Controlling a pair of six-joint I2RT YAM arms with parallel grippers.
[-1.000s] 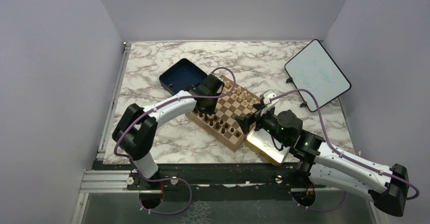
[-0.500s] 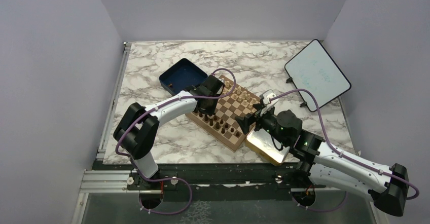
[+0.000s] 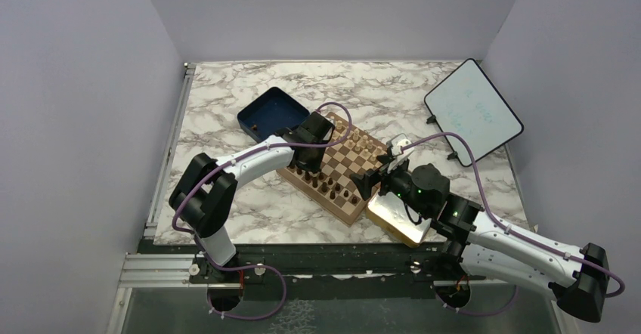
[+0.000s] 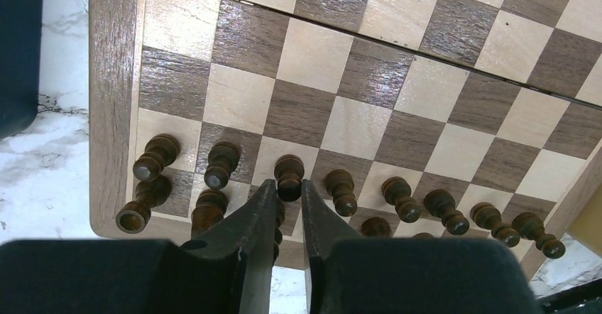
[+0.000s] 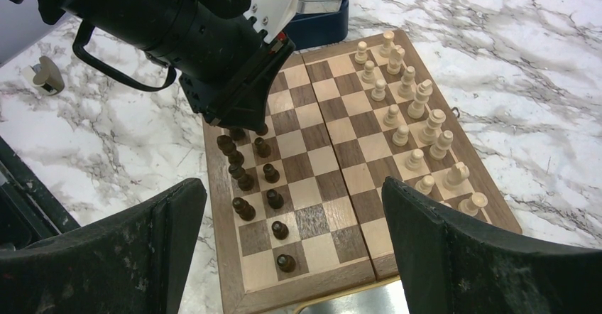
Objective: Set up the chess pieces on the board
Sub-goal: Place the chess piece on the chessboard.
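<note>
From where I stand, hardly anything has shifted in the last second. Both arms sit in the same poses over the marble table (image 3: 219,92), and no piece on the chessboard (image 3: 344,160) has visibly changed square.

The left gripper (image 4: 287,190) reaches down over the board's left corner. Its jaws are only a sliver apart, with a dark pawn (image 4: 289,175) standing upright right between the tips. The gap looks about as wide as the pawn, so I cannot tell whether it is pinching the piece or has just let go.

That pawn is third from the left in the front row of the dark chessmen (image 5: 271,173). They stand in two ranks along the board edge nearest the left arm, and the back rank is partly hidden behind the jaws. The pale chessmen (image 5: 419,101) fill two ranks along the opposite edge, and the squares in between are bare.

The right gripper (image 5: 289,193) hovers with its jaws spread wide, holding nothing, above the board's near end where it meets the gold-rimmed tray (image 3: 401,224).

A blue box (image 3: 272,111) lies just beyond the board's left corner, and a whiteboard (image 3: 472,111) stands well off to the right.
</note>
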